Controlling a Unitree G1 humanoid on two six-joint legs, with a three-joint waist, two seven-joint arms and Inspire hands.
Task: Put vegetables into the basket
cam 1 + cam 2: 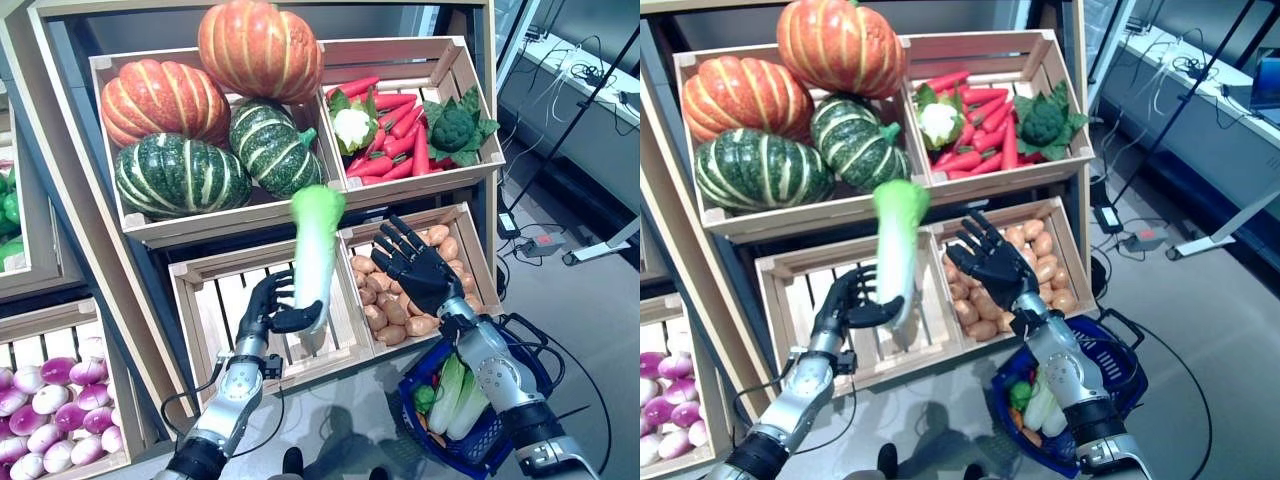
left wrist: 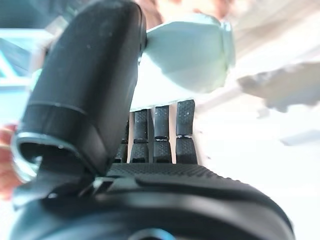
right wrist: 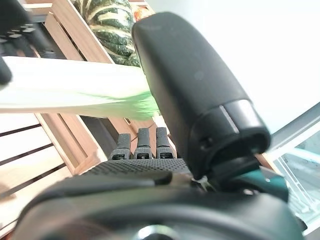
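Observation:
My left hand (image 1: pixel 268 310) is shut on a long pale green and white cabbage (image 1: pixel 315 250) and holds it upright in front of the stand's lower crates. The cabbage also shows in the left wrist view (image 2: pixel 185 60), pinched between thumb and fingers, and in the right wrist view (image 3: pixel 70 87). My right hand (image 1: pixel 415 265) is open with fingers spread, just right of the cabbage and apart from it, above the crate of small brown potatoes (image 1: pixel 395 310). The blue basket (image 1: pixel 500 435) stands on the floor at the lower right, below my right arm, with pale green and white cabbages (image 1: pixel 455 395) in it.
The wooden stand (image 1: pixel 60 210) of crates rises close in front. The slatted lower middle crate (image 1: pixel 225 320) lies behind my left hand. Open grey floor (image 1: pixel 590 330) with cables lies to the right, with a desk (image 1: pixel 570 70) beyond it.

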